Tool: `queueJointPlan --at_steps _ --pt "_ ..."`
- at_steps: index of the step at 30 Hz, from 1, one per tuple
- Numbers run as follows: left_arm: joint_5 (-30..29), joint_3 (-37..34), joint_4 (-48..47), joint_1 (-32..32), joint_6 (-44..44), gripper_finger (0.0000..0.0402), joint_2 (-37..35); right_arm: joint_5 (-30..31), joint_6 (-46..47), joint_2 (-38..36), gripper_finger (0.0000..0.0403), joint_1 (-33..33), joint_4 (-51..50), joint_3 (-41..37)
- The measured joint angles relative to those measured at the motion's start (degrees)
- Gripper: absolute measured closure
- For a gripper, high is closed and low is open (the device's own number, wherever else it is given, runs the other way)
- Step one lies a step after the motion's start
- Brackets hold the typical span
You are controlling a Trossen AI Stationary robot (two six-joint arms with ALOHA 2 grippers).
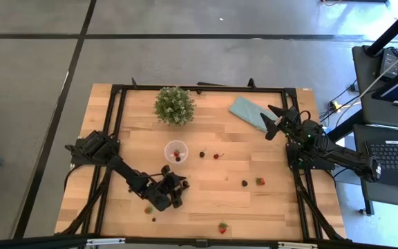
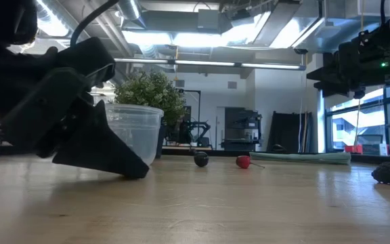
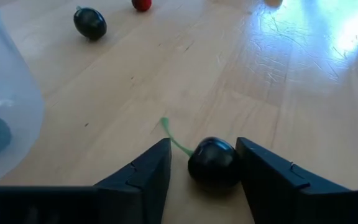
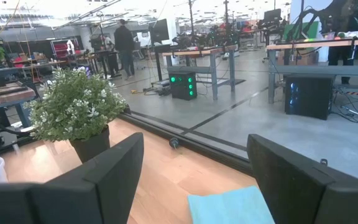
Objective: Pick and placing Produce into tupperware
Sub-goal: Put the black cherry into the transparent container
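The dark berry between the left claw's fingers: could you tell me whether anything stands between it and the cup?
Nothing visible does. The dark berry sits between the left claw fingers, and bare wood leads to the cup.

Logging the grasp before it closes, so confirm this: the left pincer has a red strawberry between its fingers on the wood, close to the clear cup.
Wrong in one respect: the fruit between the left pincer's fingers is a dark berry with a green stem, not a red strawberry, as the left wrist view shows. The rest stands: it lies on the wooden table, close to the clear cup.
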Motion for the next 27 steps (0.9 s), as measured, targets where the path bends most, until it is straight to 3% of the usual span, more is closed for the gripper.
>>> queueJointPlan --at_steps 10,21,27 --pt "0.8 0.0 -0.1 0.1 0.0 0.0297 0.0 0.0 0.0 0.0 0.0115 0.0 0.0 0.0" --pt "-2.1 1.5 -0.3 0.0 0.0 0.0288 -0.3 0.0 0.1 0.0 0.0115 0.0 0.0 0.0" --pt "-4.0 4.4 -0.1 0.0 3.8 0.0298 -4.4 0.0 0.1 0.0 0.0115 0.0 0.0 0.0"
